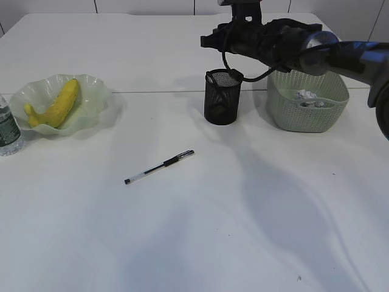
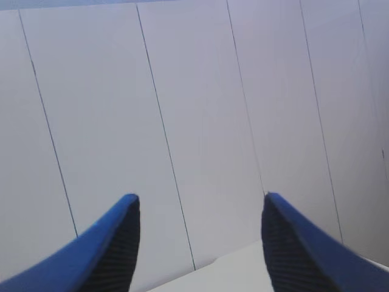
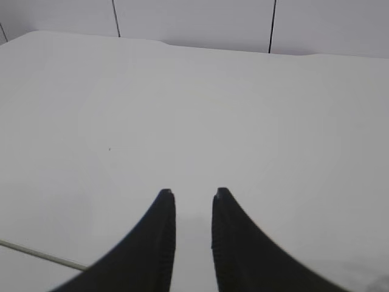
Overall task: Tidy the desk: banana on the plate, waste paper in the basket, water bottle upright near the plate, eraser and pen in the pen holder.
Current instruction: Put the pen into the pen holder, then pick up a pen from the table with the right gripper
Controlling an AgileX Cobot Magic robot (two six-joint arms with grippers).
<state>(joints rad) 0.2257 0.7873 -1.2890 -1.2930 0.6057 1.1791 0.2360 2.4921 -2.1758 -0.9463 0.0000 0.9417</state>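
The banana (image 1: 61,104) lies in the pale green plate (image 1: 97,85) at the left of the desk (image 1: 213,231). Beside the plate, at the left edge, the water bottle (image 1: 7,128) stands upright. A black pen (image 1: 159,166) lies flat on the desk in front of the black mesh pen holder (image 1: 220,103). Waste paper (image 1: 307,95) sits in the grey-green basket (image 1: 304,115). No eraser shows in any view. My right gripper (image 1: 205,41) (image 3: 192,193) hovers above the pen holder, slightly open, holding nothing. My left gripper (image 2: 200,198) is open wide, empty, and faces a panelled wall.
The right arm reaches in from the right, over the basket. A seam runs across the desk behind the plate and the pen holder. The left arm is out of the exterior view.
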